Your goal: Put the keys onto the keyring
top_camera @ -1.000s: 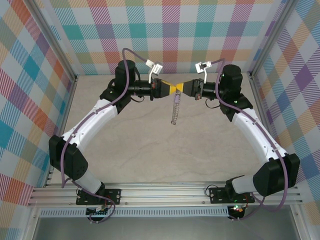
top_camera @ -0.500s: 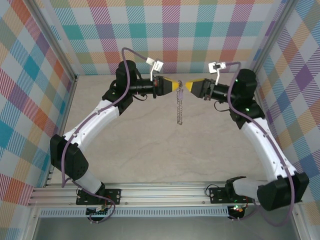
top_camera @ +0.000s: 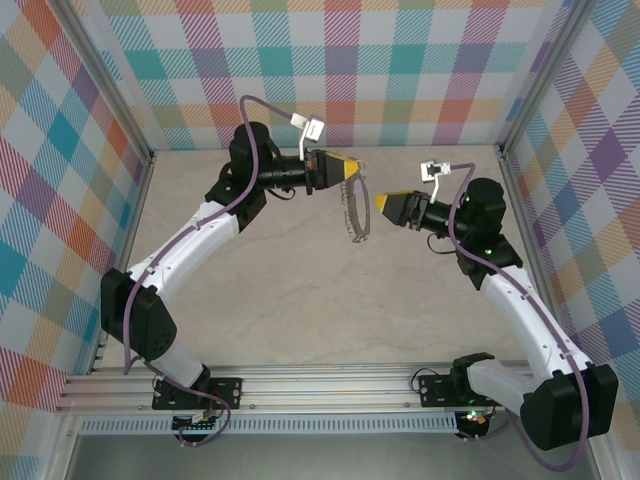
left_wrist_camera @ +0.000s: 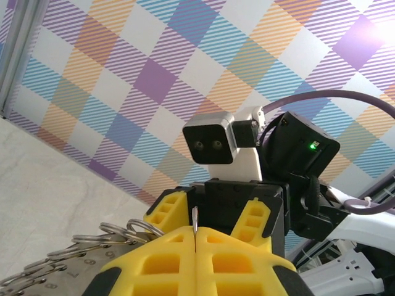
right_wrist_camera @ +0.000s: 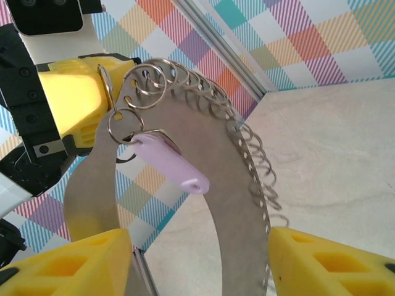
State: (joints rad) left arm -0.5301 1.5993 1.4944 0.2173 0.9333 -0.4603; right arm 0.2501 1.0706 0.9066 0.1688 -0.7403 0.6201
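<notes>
The left claw is pinched shut on the top of the keyring, which hangs under it with the purple key. The right claw, open and empty, is just beside.

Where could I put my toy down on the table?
The bare table between the left arm and right arm is free. It's crowded at the back, where the keyring hangs from the left gripper beside the open right gripper.
</notes>
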